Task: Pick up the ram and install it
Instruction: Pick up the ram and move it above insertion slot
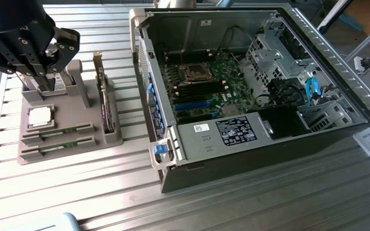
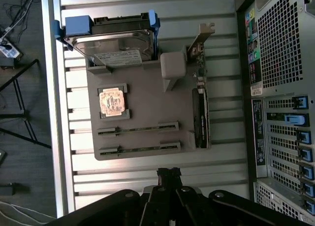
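Two ram sticks stand on edge in the slots of a grey holder tray (image 1: pixel 56 153): one ram (image 1: pixel 64 131) (image 2: pixel 139 129) and a second ram (image 1: pixel 61 143) (image 2: pixel 140 148) beside it. My black gripper (image 1: pixel 44 79) (image 2: pixel 169 176) hangs above the tray's back end in the exterior view, well above the sticks. Its fingers are shut with nothing between them. The open computer case (image 1: pixel 249 86) lies on the exterior view's right, with the motherboard (image 1: pixel 204 84) and its dark memory slots exposed.
On the same tray are a silver hard drive in a blue caddy (image 2: pixel 113 36), a processor chip (image 1: pixel 39 117) (image 2: pixel 112 102) and an upright expansion card (image 1: pixel 106 103) (image 2: pixel 201 113). The case's perforated rear wall (image 2: pixel 280 53) stands next to the tray. All rests on a ribbed metal table (image 1: pixel 95 192).
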You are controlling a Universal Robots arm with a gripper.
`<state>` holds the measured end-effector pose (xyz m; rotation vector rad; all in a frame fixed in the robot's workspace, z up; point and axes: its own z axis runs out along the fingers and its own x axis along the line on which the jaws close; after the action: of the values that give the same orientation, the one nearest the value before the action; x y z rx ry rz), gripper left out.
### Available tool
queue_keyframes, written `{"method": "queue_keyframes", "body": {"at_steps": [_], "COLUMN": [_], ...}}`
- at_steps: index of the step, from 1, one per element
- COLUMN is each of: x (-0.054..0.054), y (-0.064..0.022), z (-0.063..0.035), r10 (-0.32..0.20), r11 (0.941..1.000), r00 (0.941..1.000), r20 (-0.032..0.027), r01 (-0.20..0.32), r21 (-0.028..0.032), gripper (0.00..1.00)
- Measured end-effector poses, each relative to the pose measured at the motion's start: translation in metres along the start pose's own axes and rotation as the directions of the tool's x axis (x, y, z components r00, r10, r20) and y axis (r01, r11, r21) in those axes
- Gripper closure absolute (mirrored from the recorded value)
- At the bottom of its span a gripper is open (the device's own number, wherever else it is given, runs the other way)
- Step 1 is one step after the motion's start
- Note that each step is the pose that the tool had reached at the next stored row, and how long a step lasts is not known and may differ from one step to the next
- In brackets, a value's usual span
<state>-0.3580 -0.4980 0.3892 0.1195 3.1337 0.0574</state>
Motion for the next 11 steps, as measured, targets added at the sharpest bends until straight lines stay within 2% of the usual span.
{"method": "queue_keyframes", "body": {"at_steps": [2,6,10,11], "x": [0.0,0.0,0.0,0.0], "y": [0.0,0.0,-0.0001,0.0], "z": [0.0,0.0006,0.001,0.0011], "r10": [-0.013,-0.096,-0.197,-0.243], "r11": [0.9999,0.9954,0.9804,0.9699], "r00": [0.9999,0.9954,0.9804,0.9699], "r20": [-0.0005,-0.0035,-0.0071,-0.0089], "r01": [0.013,0.096,0.197,0.243], "r21": [-0.0001,-0.0006,-0.0015,-0.002], "gripper": [0.89,0.89,0.89,0.89]}}
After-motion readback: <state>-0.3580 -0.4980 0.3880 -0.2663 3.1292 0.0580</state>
